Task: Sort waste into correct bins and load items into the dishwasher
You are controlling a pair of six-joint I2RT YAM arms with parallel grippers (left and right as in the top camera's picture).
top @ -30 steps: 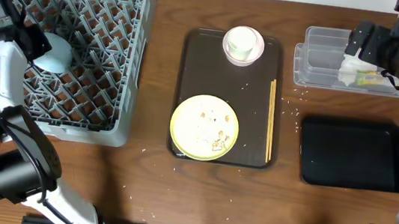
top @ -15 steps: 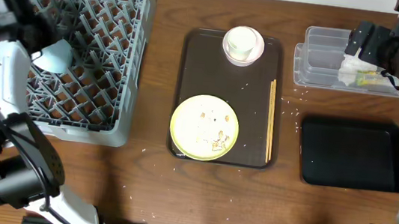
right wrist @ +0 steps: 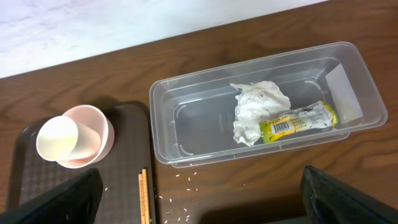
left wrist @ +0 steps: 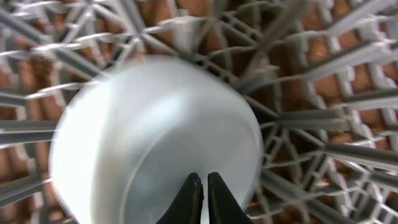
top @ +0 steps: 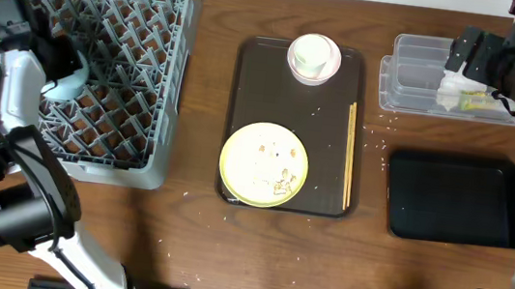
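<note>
The light blue bowl [top: 69, 74] rests tilted among the pegs of the grey dishwasher rack [top: 139, 73], at its left side. My left gripper [left wrist: 203, 179] is shut, empty, at the bowl's [left wrist: 155, 130] surface. High at the back right, my right gripper [right wrist: 205, 205] hangs open over the clear tub [right wrist: 186, 134], which holds the crumpled tissue [right wrist: 258, 109] and the snack wrapper [right wrist: 298, 119]. The yellow plate [top: 264, 164] with food scraps, the white cup [top: 313, 57] and the chopsticks [top: 349, 155] lie on the brown tray [top: 244, 94].
The glossy black tray [top: 454, 196] sits in front of the tub at the right. Rice grains [right wrist: 186, 186] are scattered on the wood between the tub and the brown tray. The cup [right wrist: 59, 138] stands nested in a pinkish bowl.
My left wrist has swung over the rack's left side, and the blue bowl has tipped and shifted slightly with it. The right arm has not moved.
</note>
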